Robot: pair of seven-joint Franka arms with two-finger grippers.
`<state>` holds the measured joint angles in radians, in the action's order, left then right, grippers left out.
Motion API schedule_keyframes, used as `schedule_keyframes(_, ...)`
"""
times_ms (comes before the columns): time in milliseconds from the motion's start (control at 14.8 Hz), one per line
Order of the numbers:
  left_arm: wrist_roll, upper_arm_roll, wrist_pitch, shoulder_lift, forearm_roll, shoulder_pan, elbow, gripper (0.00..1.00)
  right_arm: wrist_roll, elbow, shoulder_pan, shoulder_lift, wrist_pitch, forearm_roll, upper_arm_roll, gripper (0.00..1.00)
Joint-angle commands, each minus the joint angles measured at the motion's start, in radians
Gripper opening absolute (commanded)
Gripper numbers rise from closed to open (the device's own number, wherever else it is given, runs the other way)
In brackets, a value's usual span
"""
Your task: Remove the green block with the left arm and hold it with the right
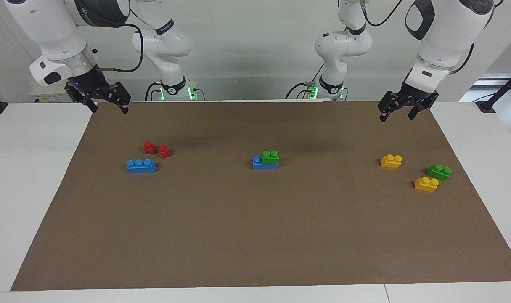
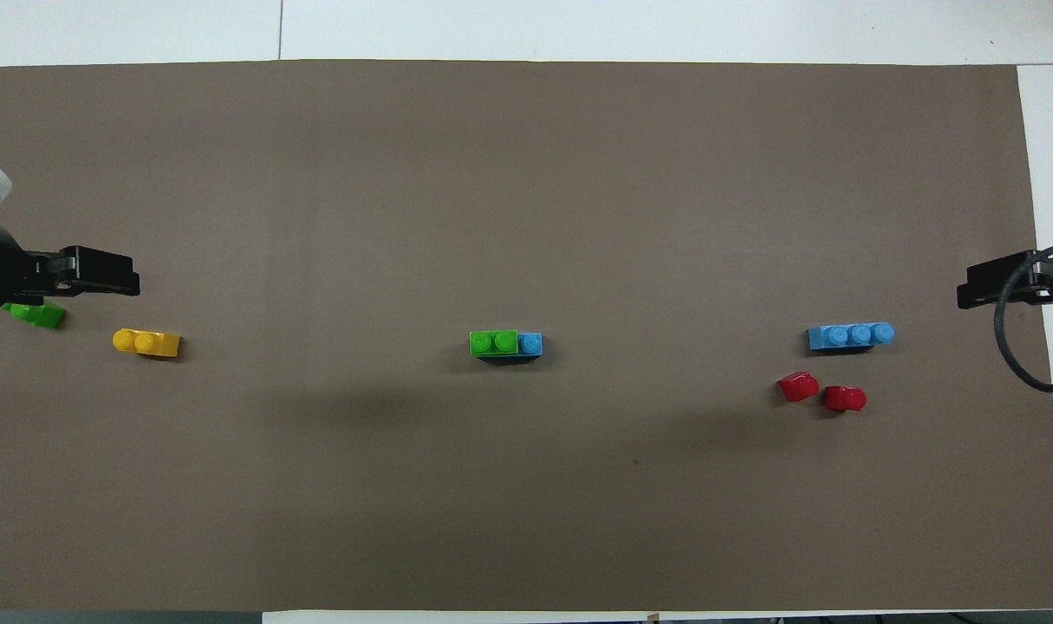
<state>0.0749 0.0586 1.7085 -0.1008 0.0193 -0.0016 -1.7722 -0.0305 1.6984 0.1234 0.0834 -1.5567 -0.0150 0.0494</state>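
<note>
A green block (image 1: 270, 157) sits stacked on one end of a blue brick (image 1: 258, 164) in the middle of the brown mat; the pair also shows in the overhead view, green block (image 2: 493, 342) on blue brick (image 2: 531, 345). A second green block (image 1: 439, 172) lies loose at the left arm's end, partly covered in the overhead view (image 2: 39, 315). My left gripper (image 1: 397, 115) is open and empty, raised near the mat's edge at its own end (image 2: 119, 276). My right gripper (image 1: 109, 108) is open and empty, raised at its own end (image 2: 977, 290).
Two yellow bricks (image 1: 391, 161) (image 1: 426, 184) lie beside the loose green block; only one shows in the overhead view (image 2: 147, 343). A blue three-stud brick (image 1: 141, 166) and two red blocks (image 1: 149, 147) (image 1: 165, 151) lie at the right arm's end. The brown mat (image 1: 255, 235) covers the table.
</note>
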Motion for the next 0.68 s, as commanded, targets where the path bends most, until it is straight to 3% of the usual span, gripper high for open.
schedule_keyframes(0,-0.007,0.007,-0.003,-0.013,0.016,0.008,-0.001,1.00,0.020,-0.003,0.013,-0.001,0.009,0.017,0.010,1.00)
schedule_keyframes(609,-0.003,0.009,-0.018,-0.014,0.016,0.008,-0.001,1.00,0.026,-0.005,0.013,-0.002,0.007,0.017,0.010,1.00)
